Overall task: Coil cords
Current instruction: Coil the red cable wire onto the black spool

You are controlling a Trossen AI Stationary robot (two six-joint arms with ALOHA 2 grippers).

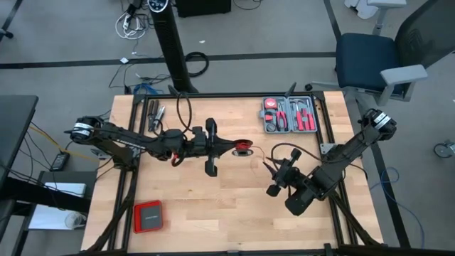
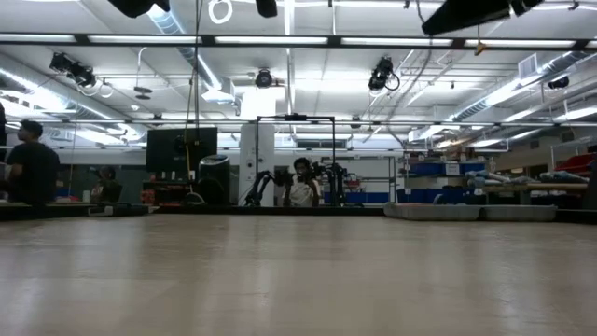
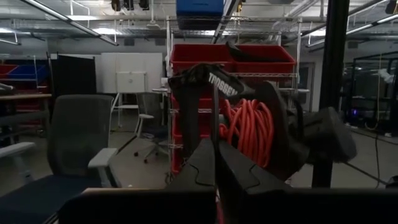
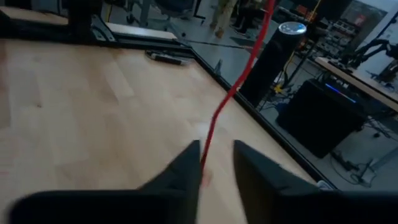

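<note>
Red cord (image 1: 244,148) hung partly coiled as a small red bundle well above the tabletop (image 1: 213,213), near the middle, just beyond the tip of the left gripper (image 1: 226,148). From that bundle a thin strand ran roughly along the tabletop's long axis toward the right gripper (image 1: 271,171), faint in the high view.

Left gripper reached in from the left side, arm stretched nearly level across the tabletop. In the left wrist view its fingers (image 3: 205,165) met edge to edge, pressed together. A thin dark-red line showed at the seam low between them; could not tell whether that was the cord held there. Bundle sat just ahead of these fingertips in the high view; contact not clear.

Right gripper (image 4: 214,155) sat right of centre, pointing back toward the bundle. In the right wrist view the cord (image 4: 239,81) rose as one slack, slightly bent line, leaning away from the fingers toward the far edge of the tabletop. Its lower end dropped into the narrow gap between the two fingers (image 4: 180,168), closest to one finger's inner face. Fingers were parted only slightly, gap several times wider than the strand; could not tell whether they pinched it.

Grey tool tray (image 1: 288,114) lay at the far right edge, well apart from both grippers. Flat red box (image 1: 148,216) lay near the front left corner.
</note>
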